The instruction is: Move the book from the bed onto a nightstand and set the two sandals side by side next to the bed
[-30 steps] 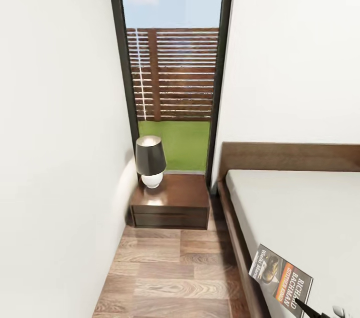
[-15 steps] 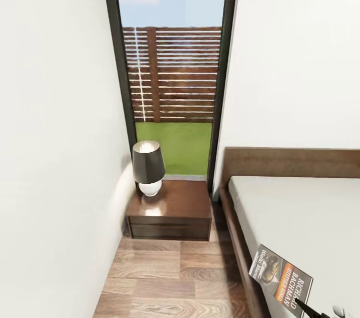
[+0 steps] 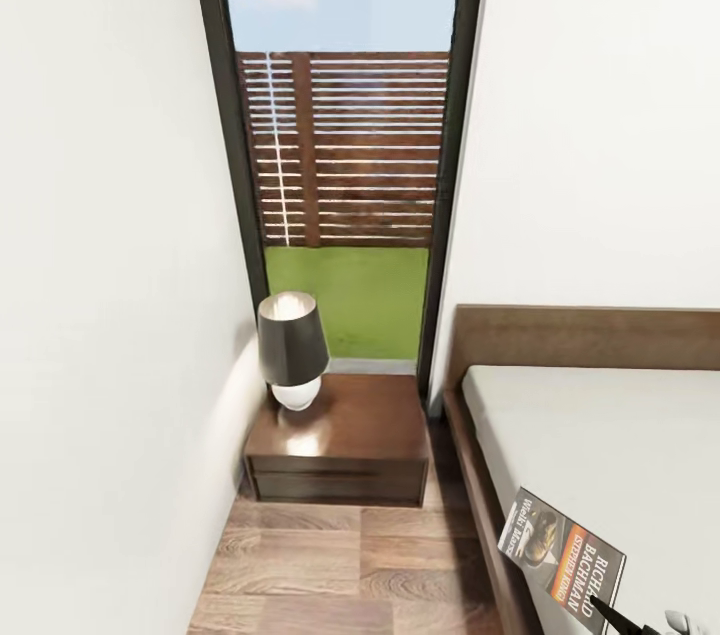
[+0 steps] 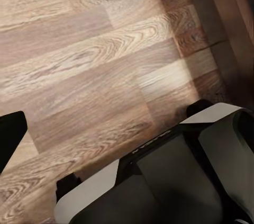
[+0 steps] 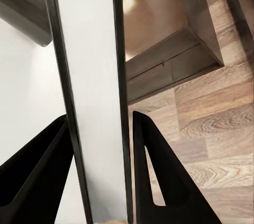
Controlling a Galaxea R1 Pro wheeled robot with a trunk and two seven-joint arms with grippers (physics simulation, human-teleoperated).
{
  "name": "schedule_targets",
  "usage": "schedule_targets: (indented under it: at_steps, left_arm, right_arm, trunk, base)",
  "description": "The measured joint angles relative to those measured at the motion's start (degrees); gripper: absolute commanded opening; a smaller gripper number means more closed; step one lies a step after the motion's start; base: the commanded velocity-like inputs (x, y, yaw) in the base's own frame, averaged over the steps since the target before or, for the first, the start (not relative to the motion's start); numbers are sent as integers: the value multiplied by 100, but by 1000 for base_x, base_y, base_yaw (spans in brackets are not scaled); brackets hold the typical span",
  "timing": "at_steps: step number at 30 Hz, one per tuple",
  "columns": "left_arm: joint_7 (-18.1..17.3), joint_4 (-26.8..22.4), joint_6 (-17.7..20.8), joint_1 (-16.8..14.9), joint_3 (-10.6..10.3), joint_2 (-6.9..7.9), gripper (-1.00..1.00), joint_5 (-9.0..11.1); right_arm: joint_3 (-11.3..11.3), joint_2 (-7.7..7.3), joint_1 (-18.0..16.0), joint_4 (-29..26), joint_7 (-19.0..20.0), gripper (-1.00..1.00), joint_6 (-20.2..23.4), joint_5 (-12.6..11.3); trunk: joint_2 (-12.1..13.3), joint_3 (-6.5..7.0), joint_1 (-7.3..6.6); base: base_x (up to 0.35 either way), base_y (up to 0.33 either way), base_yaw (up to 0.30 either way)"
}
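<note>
Dark brown and glossy, the nightstand [image 3: 340, 443] stands in the corridor between the white wall and the bed [image 3: 600, 455], directly below the tall window. A lamp [image 3: 292, 349] with a dark shade occupies the wall-side part of its top; the bed-side part of the top is bare.

Change over the last second: in the head view the nightstand and lamp sit lower and appear larger, while the window frame has widened. The book [image 3: 562, 555] holds the same place in the picture. The judgement is that the base is advancing along the corridor with the book carried along, so the placement step is approaching.

In the head view the book shows above the bed's near edge, tilted. A dark fingertip of the right gripper [image 3: 615, 618] meets its lower corner. In the right wrist view the book [image 5: 92, 91] is seen edge-on, a pale slab between the two black fingers [image 5: 159, 181], which are pressed against its faces: the right gripper [image 5: 100, 171] is pinching the book.

The left wrist view shows the wood-plank floor [image 4: 79, 49] and the robot's own body; whether the left claw is spread or closed cannot be told.

Legible text on the cover: "RICHARD BACHMAN", with "STEPHEN KING" on the orange band. Smaller lettering near the spine is not readable.
</note>
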Motion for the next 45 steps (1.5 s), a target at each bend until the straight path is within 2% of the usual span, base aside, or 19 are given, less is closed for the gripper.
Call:
schedule_targets:
  at_steps: [35,45]
  left_arm:
    - [0,-3,0,0,1,0,100,0]
    - [0,-4,0,0,2,0,100,0]
  right_arm:
    - [0,0,0,0,-7,-100,-1,1]
    - [-16,1,-1,-2,-8,-100,-4,-1]
  trunk:
    - [0,0,0]
    - [0,0,1]
  base:
    - [306,0,0]
    - [174,0,0]
